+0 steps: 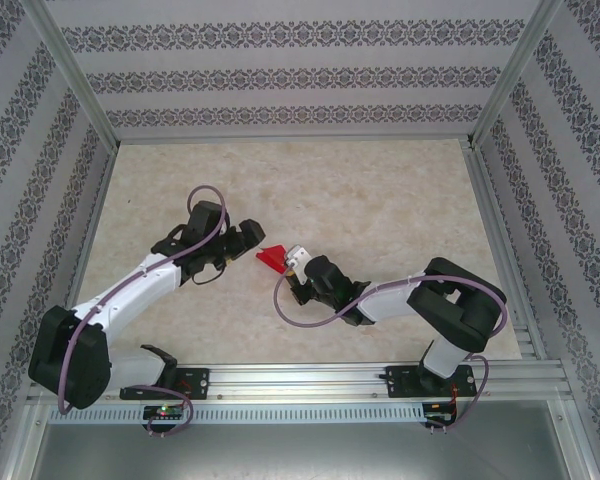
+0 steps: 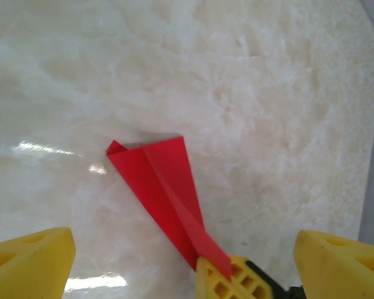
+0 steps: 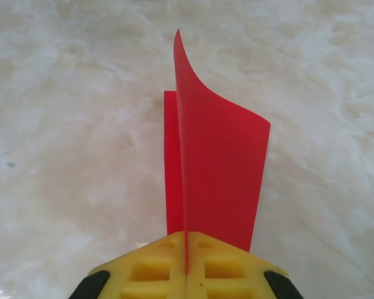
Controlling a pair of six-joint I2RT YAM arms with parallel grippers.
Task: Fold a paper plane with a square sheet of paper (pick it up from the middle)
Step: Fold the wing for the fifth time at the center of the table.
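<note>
Paper plane point(image 1: 271, 258) is hanging between the two grippers near the middle of the table point(image 1: 400, 190). The right gripper point(image 3: 187, 258) is clenching the near end of the red paper, its yellow fingers point(image 3: 149, 269) pressing together with no gap showing. The paper is projecting away from those fingertips, one flap standing on edge and curling to the right. In the top view the plane is pointing left from this gripper toward the left gripper point(image 1: 252, 243), which is sitting just beside it. The left gripper is standing released, its own yellow fingers point(image 2: 28, 265) spreading wide on either side of the paper and touching nothing.
</note>
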